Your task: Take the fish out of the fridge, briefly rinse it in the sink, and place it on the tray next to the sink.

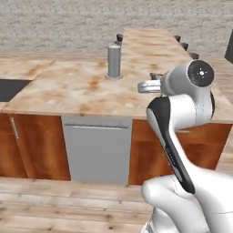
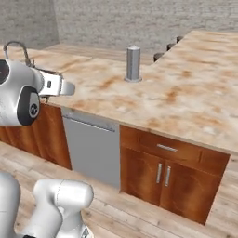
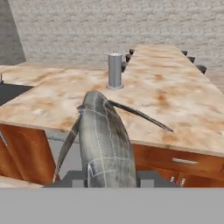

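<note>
The fish (image 3: 105, 140), silvery-grey with long thin fins, fills the lower middle of the hand view, nose pointing away over the counter. My gripper (image 3: 109, 176) is shut on the fish's tail end, one dark finger on each side. In the base views my hand (image 1: 146, 86) (image 2: 59, 86) hangs in front of the counter's edge. A corner of the black sink (image 1: 10, 89) (image 3: 9, 92) lies to the left, with its grey gooseneck tap (image 2: 16, 48) behind my arm. The fridge and the tray are out of view.
A marble-patterned counter (image 1: 82, 86) (image 2: 186, 97) wraps in an L. A grey metal cylinder (image 1: 113, 61) (image 2: 133, 63) (image 3: 115, 70) stands on it. Below are a grey dishwasher front (image 1: 97, 152) (image 2: 93, 144) and wooden cabinet doors (image 2: 162, 174). Dark stools (image 1: 184, 46) line the far side.
</note>
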{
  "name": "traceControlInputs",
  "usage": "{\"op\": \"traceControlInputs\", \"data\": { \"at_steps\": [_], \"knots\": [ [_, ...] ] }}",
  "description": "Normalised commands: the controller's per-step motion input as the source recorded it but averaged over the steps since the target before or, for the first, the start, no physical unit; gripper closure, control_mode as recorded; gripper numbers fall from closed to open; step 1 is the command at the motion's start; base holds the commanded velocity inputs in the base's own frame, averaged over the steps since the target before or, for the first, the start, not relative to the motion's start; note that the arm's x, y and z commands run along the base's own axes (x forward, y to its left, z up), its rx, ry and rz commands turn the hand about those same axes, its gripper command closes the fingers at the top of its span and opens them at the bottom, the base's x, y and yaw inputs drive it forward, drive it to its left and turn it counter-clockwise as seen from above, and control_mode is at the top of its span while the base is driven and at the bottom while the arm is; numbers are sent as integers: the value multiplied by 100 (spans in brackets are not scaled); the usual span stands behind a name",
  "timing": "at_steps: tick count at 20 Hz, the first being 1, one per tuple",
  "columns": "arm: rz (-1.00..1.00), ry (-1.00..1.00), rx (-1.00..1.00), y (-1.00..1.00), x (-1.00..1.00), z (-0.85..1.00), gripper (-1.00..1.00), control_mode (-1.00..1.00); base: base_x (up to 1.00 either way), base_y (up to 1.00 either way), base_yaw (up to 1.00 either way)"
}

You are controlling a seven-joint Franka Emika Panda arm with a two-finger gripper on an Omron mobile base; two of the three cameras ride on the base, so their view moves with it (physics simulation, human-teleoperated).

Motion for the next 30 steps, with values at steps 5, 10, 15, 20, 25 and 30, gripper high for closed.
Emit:
{"op": "traceControlInputs", "data": {
  "at_steps": [5, 10, 15, 20, 25, 30],
  "knots": [
    [0, 0, 0, 0, 0, 0, 100, 100, 49, 100, -7],
    [0, 0, 0, 0, 0, 0, 100, 100, 42, 100, -3],
    [0, 0, 0, 0, 0, 0, 100, 100, 63, 100, -7],
    [0, 0, 0, 0, 0, 0, 100, 100, 76, 100, -10],
    [0, 0, 0, 0, 0, 0, 100, 100, 80, 100, -10],
    [0, 0, 0, 0, 0, 0, 100, 100, 81, 100, -15]
  ]
}}
